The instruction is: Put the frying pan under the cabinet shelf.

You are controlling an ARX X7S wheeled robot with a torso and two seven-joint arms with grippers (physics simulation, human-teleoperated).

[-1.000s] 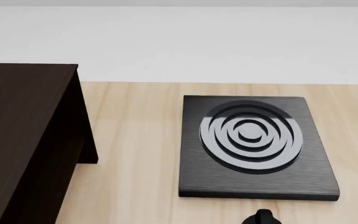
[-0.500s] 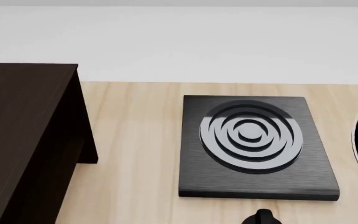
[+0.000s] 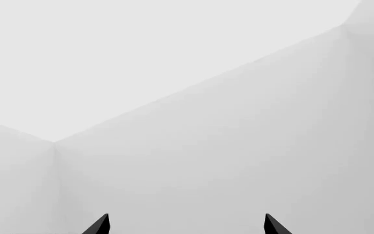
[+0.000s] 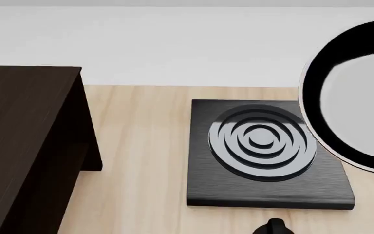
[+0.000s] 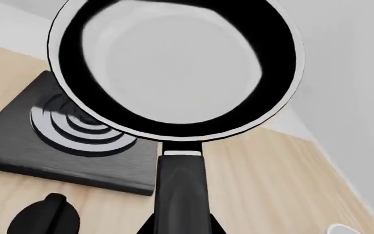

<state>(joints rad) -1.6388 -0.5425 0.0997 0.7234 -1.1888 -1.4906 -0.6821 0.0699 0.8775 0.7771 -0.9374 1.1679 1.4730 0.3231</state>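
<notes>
The frying pan (image 4: 359,105) is up in the air at the right of the head view, tilted, its grey-white base facing me, above the right edge of the hob. In the right wrist view the pan (image 5: 174,63) fills the upper part and its black handle (image 5: 181,190) runs down between the jaws of my right gripper (image 5: 180,226), which is shut on it. The dark brown cabinet shelf (image 4: 25,141) stands at the left of the table. My left gripper (image 3: 185,225) is open and empty and faces bare white walls; it does not show in the head view.
A square black hob (image 4: 265,151) with concentric rings lies on the wooden table (image 4: 141,161), right of the cabinet. A black knob (image 4: 272,227) sits at the table's near edge. A white object (image 5: 343,229) shows at the right wrist view's corner.
The frying pan has come into the head view from the right, rising and moving left over the hob's right edge. The cabinet and hob have not moved.
</notes>
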